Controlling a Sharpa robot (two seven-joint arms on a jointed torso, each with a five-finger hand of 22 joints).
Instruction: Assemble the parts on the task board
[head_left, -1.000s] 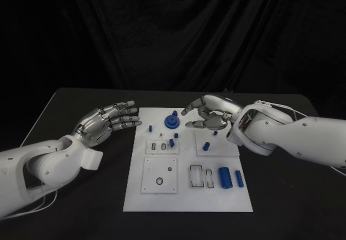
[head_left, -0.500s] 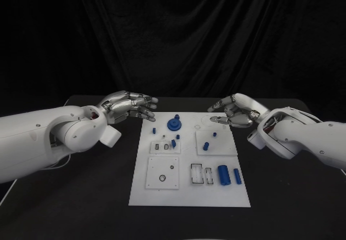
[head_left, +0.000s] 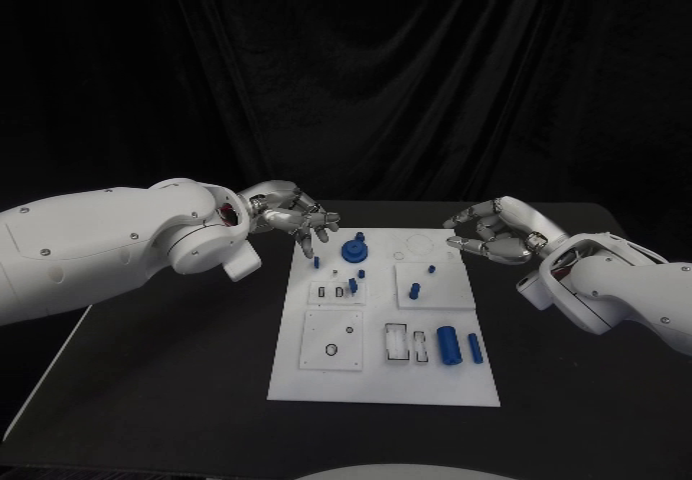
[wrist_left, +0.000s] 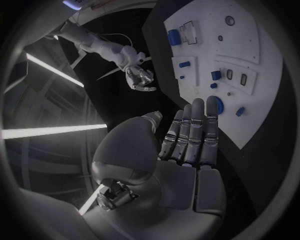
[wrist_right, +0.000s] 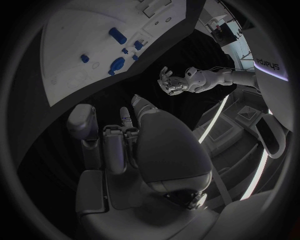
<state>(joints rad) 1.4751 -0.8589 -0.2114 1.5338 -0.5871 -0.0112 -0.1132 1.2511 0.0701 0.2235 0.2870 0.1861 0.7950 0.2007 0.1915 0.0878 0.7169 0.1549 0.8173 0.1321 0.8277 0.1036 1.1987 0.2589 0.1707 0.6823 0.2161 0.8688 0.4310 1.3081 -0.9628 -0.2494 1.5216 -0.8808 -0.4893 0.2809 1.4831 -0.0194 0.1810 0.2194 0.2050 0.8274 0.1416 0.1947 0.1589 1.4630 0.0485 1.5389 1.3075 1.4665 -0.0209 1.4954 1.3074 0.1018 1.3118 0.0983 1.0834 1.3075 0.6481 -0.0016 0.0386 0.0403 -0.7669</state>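
Blue plastic parts unheld; both robot hands empty

White flat task board (head_left: 433, 380) lies on the black surface (head_left: 159, 380), between the two robot hands. Small blue plastic pieces: round knobbed part (head_left: 355, 248) just beside the left robot hand (head_left: 293, 213); short cylinder (head_left: 449, 347) well nearer the robot's body than the right robot hand (head_left: 495, 229). Judgement: parts look rigid, light and smooth, likely slippery. Take the cylinder across its sides, the knobbed part by its upper stem. Left robot hand: fingers extended and apart over the board's far corner, holding nothing. Right robot hand: fingers half curled, apart, nothing in them, off the board's edge.
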